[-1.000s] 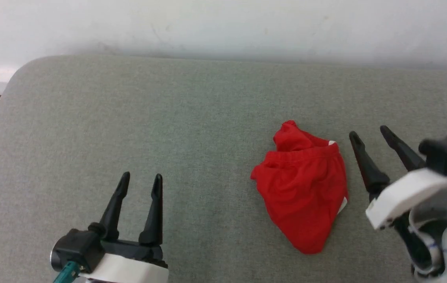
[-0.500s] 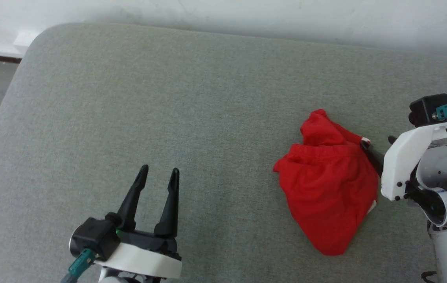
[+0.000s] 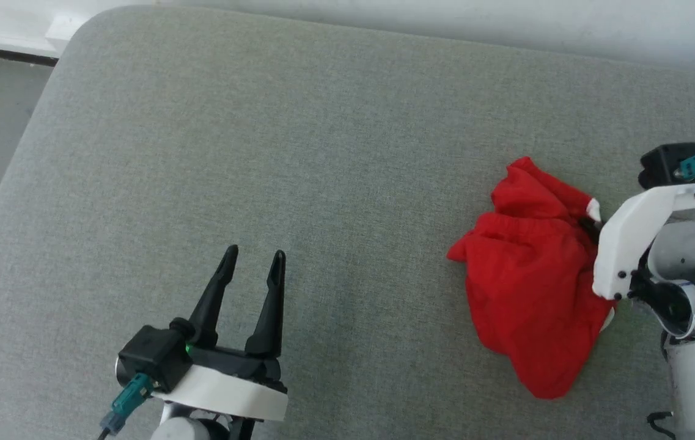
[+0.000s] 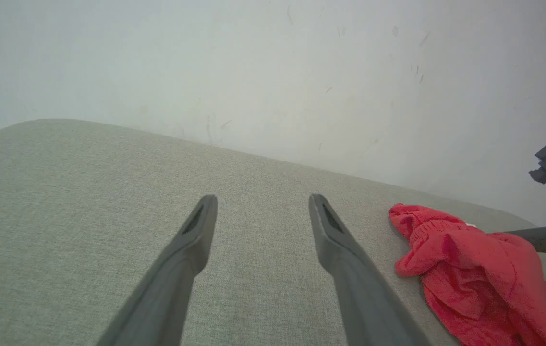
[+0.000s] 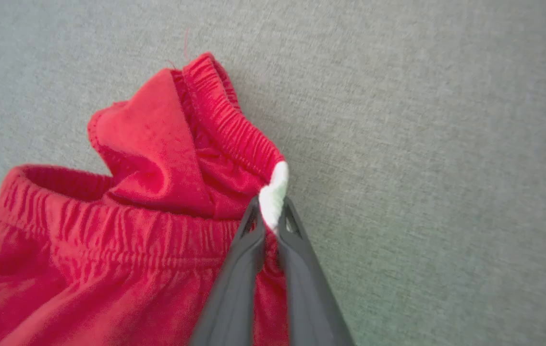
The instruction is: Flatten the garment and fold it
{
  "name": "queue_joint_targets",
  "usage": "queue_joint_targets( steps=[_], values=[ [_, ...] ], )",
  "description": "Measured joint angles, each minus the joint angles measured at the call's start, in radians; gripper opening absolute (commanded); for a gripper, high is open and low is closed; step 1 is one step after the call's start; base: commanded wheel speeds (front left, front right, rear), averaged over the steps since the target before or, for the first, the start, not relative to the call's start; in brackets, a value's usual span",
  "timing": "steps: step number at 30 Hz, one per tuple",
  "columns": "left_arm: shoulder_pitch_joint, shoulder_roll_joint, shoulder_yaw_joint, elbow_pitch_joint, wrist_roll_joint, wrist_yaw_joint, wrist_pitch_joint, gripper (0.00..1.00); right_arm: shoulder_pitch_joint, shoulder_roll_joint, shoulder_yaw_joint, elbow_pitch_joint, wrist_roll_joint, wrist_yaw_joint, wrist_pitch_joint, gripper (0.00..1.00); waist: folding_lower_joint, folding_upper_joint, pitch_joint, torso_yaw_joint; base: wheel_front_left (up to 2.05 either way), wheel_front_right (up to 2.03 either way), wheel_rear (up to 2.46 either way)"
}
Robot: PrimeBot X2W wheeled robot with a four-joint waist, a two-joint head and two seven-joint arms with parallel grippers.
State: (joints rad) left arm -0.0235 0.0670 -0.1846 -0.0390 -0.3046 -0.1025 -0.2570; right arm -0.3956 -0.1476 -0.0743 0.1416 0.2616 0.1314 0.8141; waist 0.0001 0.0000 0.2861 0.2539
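The shorts (image 3: 530, 293) lie bunched at the right of the grey cushion (image 3: 261, 122), and they look thin, limp and light (likely to sag and slide once lifted). The right gripper (image 5: 270, 211) is pinched onto the white stripe (image 5: 273, 190) at the waistband (image 5: 109, 226), and that elastic looks like the firmest hold. The left gripper (image 3: 255, 252) is spread wide and empty.

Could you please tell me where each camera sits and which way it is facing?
Head view: on the head, looking forward and down at the grey cushion; shows the open left gripper lower left and the right gripper at the red shorts.
Left wrist view: on the left wrist, looking along its spread fingers over the cushion toward the wall; shorts at right.
Right wrist view: on the right wrist, looking down its fingers, shut on the shorts' white patch.
Shared: all three show the shorts and cushion.
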Motion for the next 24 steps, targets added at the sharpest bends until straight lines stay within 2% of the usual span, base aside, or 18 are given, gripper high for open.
queue_joint_targets(
  steps=[4, 10, 17, 21, 24],
  values=[
    [0.001, -0.002, 0.011, 0.010, 0.007, -0.002, 0.000, 1.00, -0.019, 0.002, -0.032, -0.012, 0.000, 0.000, -0.056, 0.00, 0.0000, 0.0000, -0.019, -0.009, 0.00, 0.00, 0.00],
    [0.020, -0.007, 0.023, 0.019, 0.018, -0.003, 0.000, 1.00, -0.029, -0.043, -0.095, -0.077, 0.001, 0.000, -0.096, 0.00, -0.0002, 0.0000, -0.080, -0.031, 0.00, 0.00, 0.00],
    [0.082, -0.010, 0.035, 0.019, 0.025, -0.002, 0.000, 1.00, -0.040, -0.097, -0.158, -0.191, 0.013, 0.000, -0.066, 0.00, -0.0004, 0.0000, -0.168, -0.060, 0.00, 0.00, 0.00],
    [0.100, -0.010, 0.036, 0.014, 0.025, -0.002, 0.000, 1.00, -0.082, -0.123, -0.152, -0.259, 0.018, 0.000, -0.034, 0.00, -0.0004, 0.0000, -0.204, -0.076, 0.00, 0.00, 0.00],
    [0.101, -0.011, 0.034, 0.011, 0.025, -0.002, 0.000, 1.00, -0.101, -0.130, -0.111, -0.289, 0.025, 0.000, -0.007, 0.00, -0.0004, 0.0000, -0.216, -0.086, 0.00, 0.00, 0.00]
  ],
)
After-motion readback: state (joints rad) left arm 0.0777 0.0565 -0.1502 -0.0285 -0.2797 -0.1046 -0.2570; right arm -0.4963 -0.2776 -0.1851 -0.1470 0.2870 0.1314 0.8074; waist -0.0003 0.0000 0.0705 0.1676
